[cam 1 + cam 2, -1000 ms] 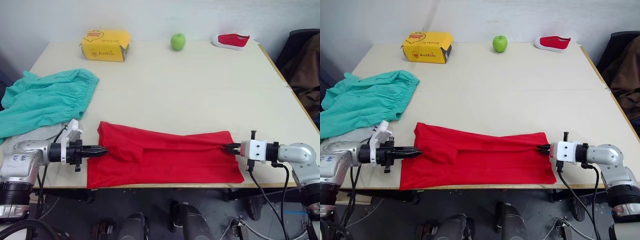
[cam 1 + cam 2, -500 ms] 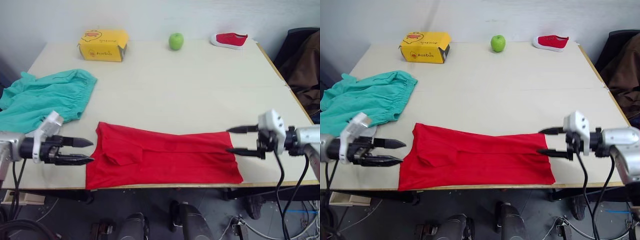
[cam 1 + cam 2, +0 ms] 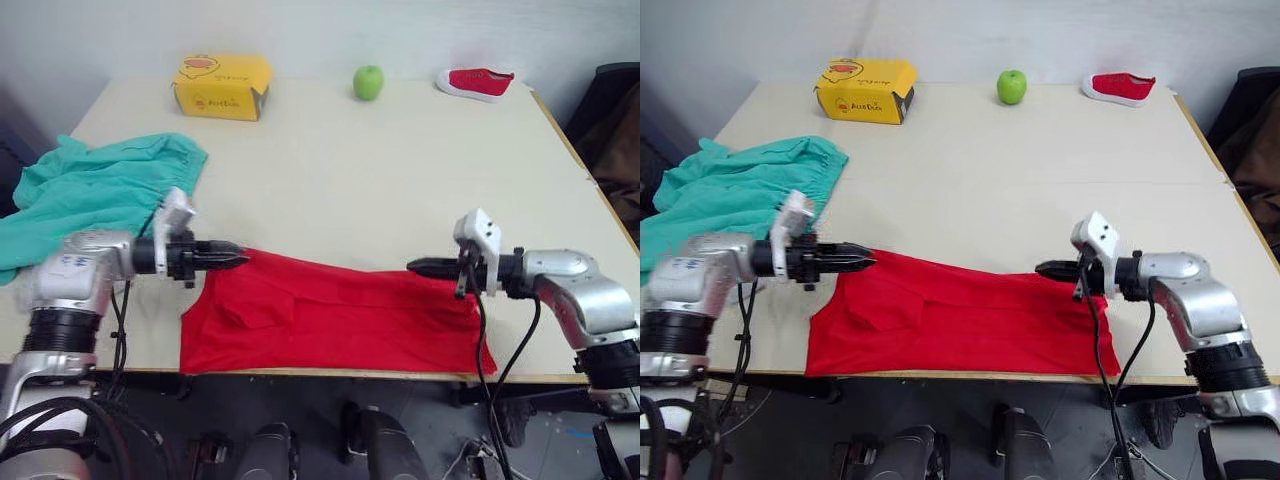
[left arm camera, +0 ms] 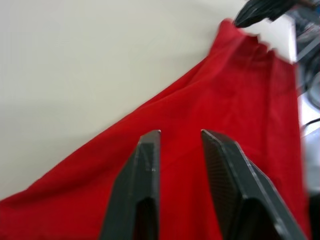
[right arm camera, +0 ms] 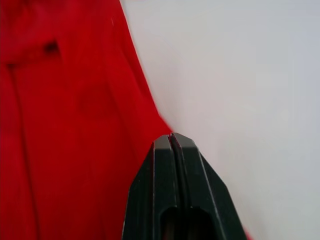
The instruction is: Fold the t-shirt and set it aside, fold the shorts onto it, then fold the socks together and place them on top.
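Note:
The red t-shirt (image 3: 340, 320) lies folded into a long band along the table's front edge. My left gripper (image 3: 240, 258) points right over the band's far left corner; in the left wrist view its fingers (image 4: 150, 150) stand apart over the red cloth, open. At the band's far right corner my right gripper (image 3: 412, 266) points left, and its fingers (image 5: 165, 150) are pressed together, shut above the t-shirt's edge. The teal shorts (image 3: 90, 190) lie crumpled at the table's left side, behind my left arm. The socks are hidden.
At the table's far edge stand a yellow box (image 3: 222, 86), a green apple (image 3: 368, 82) and a small red shoe (image 3: 478, 82). A dark chair with a brown coat (image 3: 615, 120) stands off the right side. The t-shirt reaches the table's front edge (image 3: 330, 375).
Both grippers let go of the band's ends, drew back open, then moved inward to its far corners. The right gripper has shut above the edge there. The camera has shifted a little.

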Tool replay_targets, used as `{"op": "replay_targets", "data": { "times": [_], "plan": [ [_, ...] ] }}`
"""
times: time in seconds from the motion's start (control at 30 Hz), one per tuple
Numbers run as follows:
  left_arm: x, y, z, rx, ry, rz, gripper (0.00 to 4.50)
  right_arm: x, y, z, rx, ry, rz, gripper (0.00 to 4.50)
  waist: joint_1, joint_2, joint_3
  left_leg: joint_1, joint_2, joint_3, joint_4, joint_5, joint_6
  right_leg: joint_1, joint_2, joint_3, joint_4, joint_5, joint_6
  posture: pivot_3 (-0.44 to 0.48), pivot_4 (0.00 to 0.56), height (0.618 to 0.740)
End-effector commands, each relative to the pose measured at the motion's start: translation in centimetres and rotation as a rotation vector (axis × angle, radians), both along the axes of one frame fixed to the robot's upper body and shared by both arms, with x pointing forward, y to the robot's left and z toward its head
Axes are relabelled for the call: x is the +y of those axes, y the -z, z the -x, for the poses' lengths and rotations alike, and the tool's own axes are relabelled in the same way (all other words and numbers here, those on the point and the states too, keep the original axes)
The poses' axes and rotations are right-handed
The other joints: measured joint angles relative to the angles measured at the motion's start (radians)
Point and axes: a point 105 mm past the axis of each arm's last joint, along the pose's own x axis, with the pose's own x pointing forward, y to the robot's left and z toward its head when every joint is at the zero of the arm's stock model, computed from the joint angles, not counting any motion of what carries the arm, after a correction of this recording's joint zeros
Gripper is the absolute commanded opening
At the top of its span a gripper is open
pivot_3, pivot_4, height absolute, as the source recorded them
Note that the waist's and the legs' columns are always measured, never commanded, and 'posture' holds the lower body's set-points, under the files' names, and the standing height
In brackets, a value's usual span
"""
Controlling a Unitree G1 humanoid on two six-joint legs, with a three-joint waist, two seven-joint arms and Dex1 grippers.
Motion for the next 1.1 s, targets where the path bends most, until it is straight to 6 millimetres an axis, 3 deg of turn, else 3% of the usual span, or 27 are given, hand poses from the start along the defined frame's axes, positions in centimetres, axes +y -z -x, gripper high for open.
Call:
{"op": "replay_targets", "data": {
  "times": [0.03,0.1,0.17,0.27,0.4,0.47,0.57,0.63,0.7,0.77,0.9,1.1],
  "plan": [
    [0.6,1.3,-1.2,-0.045,-0.035,-0.113,0.04,-1.5,1.4,0.4,0.014,0.029,0.091,0.00,-0.001,0.000,0.000,0.000,0.000,0.000,0.000,0.000,0.000,0.000,0.000,0.000,0.000,0.000,0.000,0.000,0.150,0.740],
    [1.3,2.7,-1.6,-0.039,-0.063,-0.169,0.04,-2.8,2.6,-0.2,-0.003,0.090,0.154,0.00,-0.006,-0.001,0.000,0.001,0.000,0.001,-0.001,0.000,0.000,0.000,0.000,0.000,0.001,0.000,0.000,0.000,0.150,0.740],
    [2.3,4.1,-1.4,-0.030,-0.070,-0.233,0.04,-4.8,2.9,-1.9,-0.050,0.232,0.198,0.00,-0.007,-0.003,-0.002,0.003,0.000,0.001,-0.001,0.000,0.000,0.001,0.000,0.000,-0.001,0.000,0.000,0.000,0.150,0.740],
    [3.7,5.2,-0.9,-0.017,-0.073,-0.275,0.04,-7.7,2.0,-3.9,-0.099,0.414,0.206,0.00,-0.018,-0.008,-0.007,0.008,0.000,0.001,0.000,0.000,-0.001,0.005,0.000,0.001,-0.001,0.000,0.000,0.000,0.150,0.740],
    [5.2,5.1,-0.6,-0.025,-0.104,-0.265,0.04,-8.6,0.3,-4.3,-0.106,0.460,0.116,0.00,-0.023,-0.008,-0.007,0.018,0.001,-0.001,-0.003,-0.001,-0.002,0.015,-0.001,0.000,-0.003,-0.001,-0.002,0.000,0.150,0.740],
    [5.3,3.8,-0.7,-0.038,-0.121,-0.200,0.04,-7.8,-1.6,-4.0,-0.136,0.413,0.038,0.00,-0.026,-0.007,-0.007,0.018,0.001,-0.001,-0.005,-0.001,-0.002,0.014,-0.001,0.000,-0.003,-0.002,-0.002,0.000,0.150,0.740],
    [3.7,-0.2,-1.0,-0.084,-0.101,-0.034,0.04,-5.0,-4.7,-3.6,-0.177,0.316,-0.087,0.00,-0.035,-0.006,-0.006,0.017,0.001,0.000,-0.006,-0.001,-0.002,0.013,0.000,0.001,-0.002,-0.002,-0.003,0.000,0.150,0.740],
    [2.3,-2.4,-1.2,-0.110,-0.076,0.025,0.04,-2.6,-5.8,-2.9,-0.185,0.241,-0.132,0.00,-0.034,-0.006,-0.006,0.014,0.002,-0.001,-0.006,-0.001,-0.003,0.010,0.000,0.000,-0.001,-0.002,-0.003,0.000,0.150,0.740],
    [0.9,-3.1,-1.2,-0.131,-0.037,0.016,0.04,-0.1,-5.8,-2.4,-0.166,0.184,-0.161,0.00,-0.028,-0.007,-0.006,0.009,0.002,-0.001,-0.004,0.000,-0.003,0.005,0.000,0.000,0.003,-0.002,-0.003,0.000,0.150,0.740],
    [0.0,-2.9,-1.0,-0.126,-0.018,0.003,0.04,1.1,-5.3,-2.1,-0.147,0.169,-0.162,0.00,-0.026,-0.007,-0.006,0.003,0.001,-0.001,-0.002,0.000,-0.003,0.000,0.000,0.000,0.005,-0.002,-0.002,0.000,0.150,0.740],
    [-0.3,0.2,-1.0,-0.063,-0.015,-0.105,0.04,3.2,-1.5,-2.0,-0.112,0.185,-0.073,0.00,-0.023,-0.007,-0.006,0.003,0.001,-0.001,-0.002,0.000,-0.003,0.000,0.000,-0.001,0.003,-0.002,-0.002,0.000,0.150,0.740],
    [2.7,4.2,-0.5,-0.022,-0.048,-0.279,0.04,1.2,1.7,-1.7,-0.069,0.292,0.016,0.00,-0.025,-0.007,-0.006,0.003,0.001,-0.001,-0.002,0.000,-0.003,0.000,0.000,0.000,0.002,-0.002,-0.002,0.000,0.150,0.740]
  ]
}}
